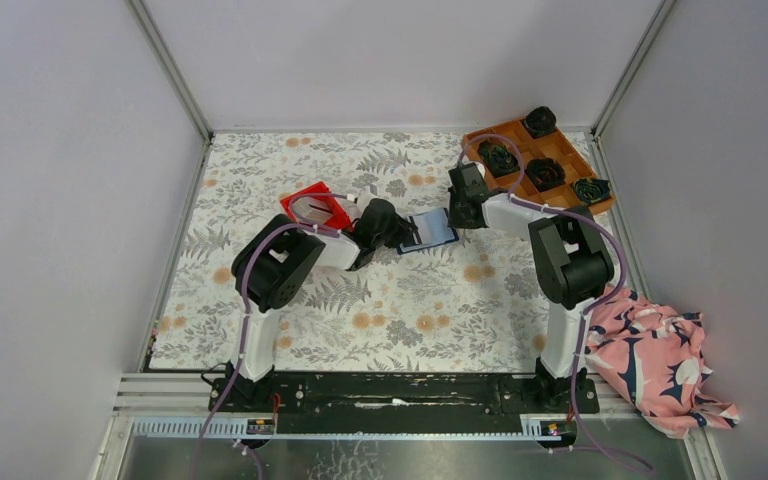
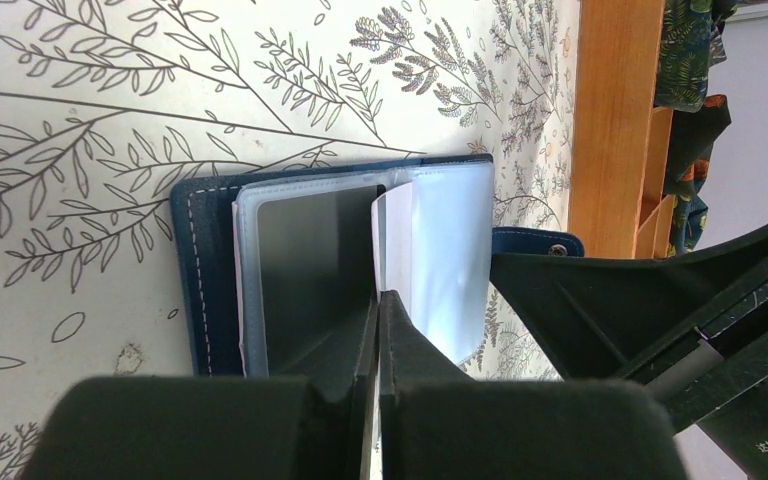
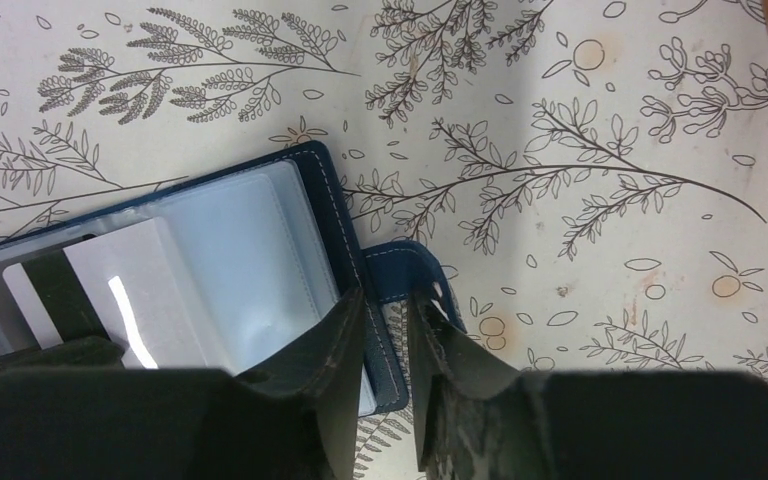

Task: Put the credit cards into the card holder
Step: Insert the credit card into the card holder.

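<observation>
The card holder (image 1: 430, 229), a navy wallet, lies open on the patterned tablecloth with its clear pockets (image 3: 250, 260) facing up. My left gripper (image 2: 378, 295) is shut on a thin white credit card (image 2: 392, 235). It holds the card on edge over the wallet's middle. In the right wrist view the same card (image 3: 135, 295) shows pale with a glare streak. My right gripper (image 3: 385, 295) comes down on the wallet's right edge by the snap tab (image 3: 410, 262). Its jaws stand apart, one finger on the pockets and one on the tab.
A red bin (image 1: 317, 207) stands just behind my left arm. A wooden grid tray (image 1: 540, 165) with dark rolled bundles fills the back right corner, close to the wallet's far side (image 2: 615, 120). A pink floral cloth (image 1: 655, 355) lies off the table's right.
</observation>
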Robot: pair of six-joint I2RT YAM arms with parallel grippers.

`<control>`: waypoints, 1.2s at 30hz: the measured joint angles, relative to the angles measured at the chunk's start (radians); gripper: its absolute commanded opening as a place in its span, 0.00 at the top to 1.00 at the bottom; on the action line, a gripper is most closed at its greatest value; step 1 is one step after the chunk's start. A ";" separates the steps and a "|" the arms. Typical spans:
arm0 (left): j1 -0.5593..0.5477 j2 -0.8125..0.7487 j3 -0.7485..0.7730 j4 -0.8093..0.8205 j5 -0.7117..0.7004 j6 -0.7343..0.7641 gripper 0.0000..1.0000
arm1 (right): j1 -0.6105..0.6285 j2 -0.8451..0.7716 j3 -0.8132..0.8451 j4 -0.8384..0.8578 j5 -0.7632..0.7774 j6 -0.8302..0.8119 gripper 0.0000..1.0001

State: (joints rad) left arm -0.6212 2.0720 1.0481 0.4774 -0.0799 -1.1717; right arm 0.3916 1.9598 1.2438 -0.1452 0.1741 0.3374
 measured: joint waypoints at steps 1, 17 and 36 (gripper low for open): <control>0.000 0.000 0.000 0.000 0.000 0.000 1.00 | 0.000 0.000 0.000 0.001 -0.003 0.001 0.75; -0.001 0.024 0.018 0.013 0.005 -0.001 0.81 | -0.008 0.001 -0.008 0.022 -0.037 0.009 0.99; -0.037 0.067 0.085 -0.003 -0.016 -0.005 0.74 | -0.020 -0.009 -0.034 0.055 -0.076 0.023 1.00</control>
State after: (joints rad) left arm -0.6579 2.1391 1.1328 0.4747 -0.0959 -1.1763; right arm 0.3714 1.9511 1.2098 -0.0906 0.0978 0.3603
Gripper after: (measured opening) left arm 0.256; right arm 0.021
